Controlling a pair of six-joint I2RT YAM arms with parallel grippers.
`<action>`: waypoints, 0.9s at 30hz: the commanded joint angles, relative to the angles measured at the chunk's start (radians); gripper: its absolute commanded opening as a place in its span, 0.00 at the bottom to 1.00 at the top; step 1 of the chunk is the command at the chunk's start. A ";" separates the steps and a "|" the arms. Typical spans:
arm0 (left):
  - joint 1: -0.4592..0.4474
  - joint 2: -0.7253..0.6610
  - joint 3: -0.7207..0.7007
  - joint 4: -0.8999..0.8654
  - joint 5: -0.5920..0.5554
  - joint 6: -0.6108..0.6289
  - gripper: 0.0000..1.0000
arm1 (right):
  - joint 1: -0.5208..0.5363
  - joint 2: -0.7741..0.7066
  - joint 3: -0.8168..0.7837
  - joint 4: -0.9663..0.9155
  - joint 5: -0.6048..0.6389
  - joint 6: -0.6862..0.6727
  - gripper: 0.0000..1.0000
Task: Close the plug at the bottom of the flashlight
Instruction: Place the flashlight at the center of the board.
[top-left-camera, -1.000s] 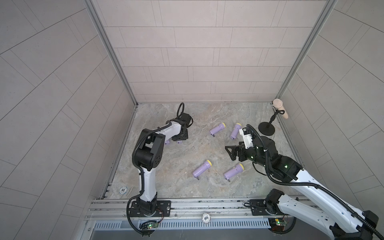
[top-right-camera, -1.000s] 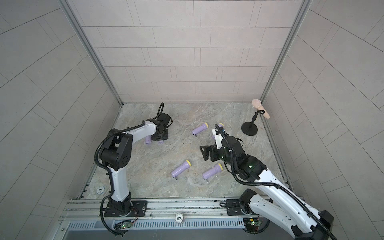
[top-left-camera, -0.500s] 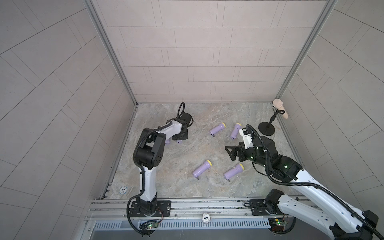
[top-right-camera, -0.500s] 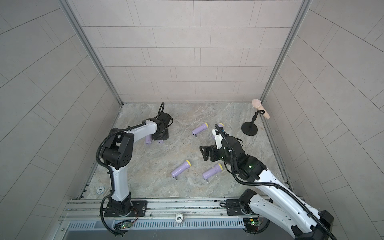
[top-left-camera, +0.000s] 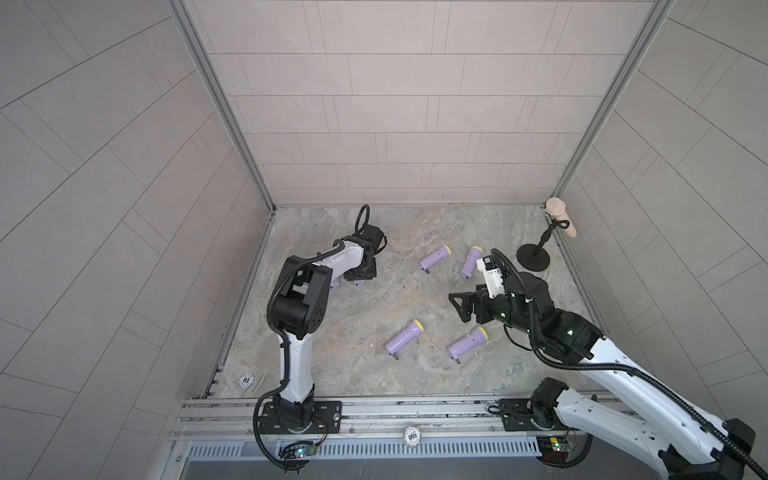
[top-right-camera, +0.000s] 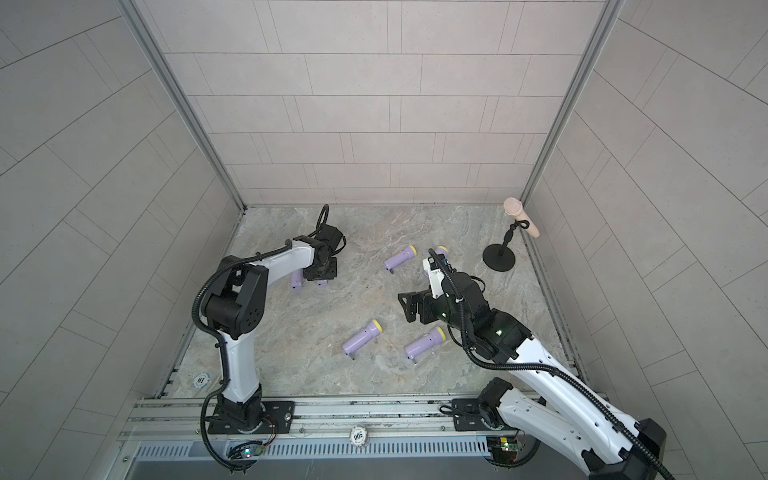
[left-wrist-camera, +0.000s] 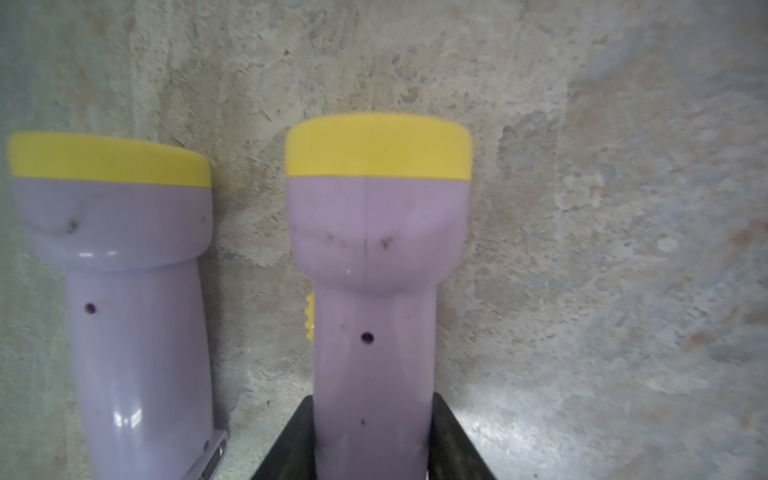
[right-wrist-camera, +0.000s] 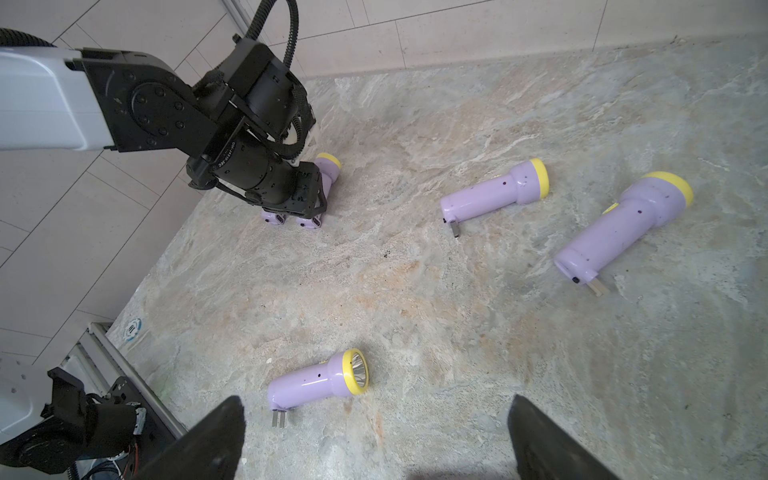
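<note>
Left fingers (left-wrist-camera: 451, 440) are closed narrow on the handle of one purple flashlight (left-wrist-camera: 374, 257), one finger each side. It lies flat on the worktop (left-wrist-camera: 582, 208) at the back left. Plug end is hidden under the wrist. Judged light, rigid, glossy plastic, likely to slip or roll; best held on the straight handle, tail left clear. Second flashlight (left-wrist-camera: 124, 311) just beside it; four other flashlights (top-left-camera: 403, 337) well apart. Right fingers (right-wrist-camera: 208, 436) spread wide, empty, above the worktop.
</note>
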 joint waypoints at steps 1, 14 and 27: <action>0.005 0.016 0.020 -0.035 -0.014 -0.003 0.47 | 0.006 -0.003 0.000 0.013 -0.001 0.005 1.00; 0.004 -0.034 0.022 -0.038 -0.025 -0.004 0.64 | 0.007 -0.013 -0.006 0.009 0.000 0.009 1.00; -0.060 -0.179 0.041 -0.051 -0.076 0.011 0.83 | 0.006 -0.034 0.001 -0.012 0.034 0.001 1.00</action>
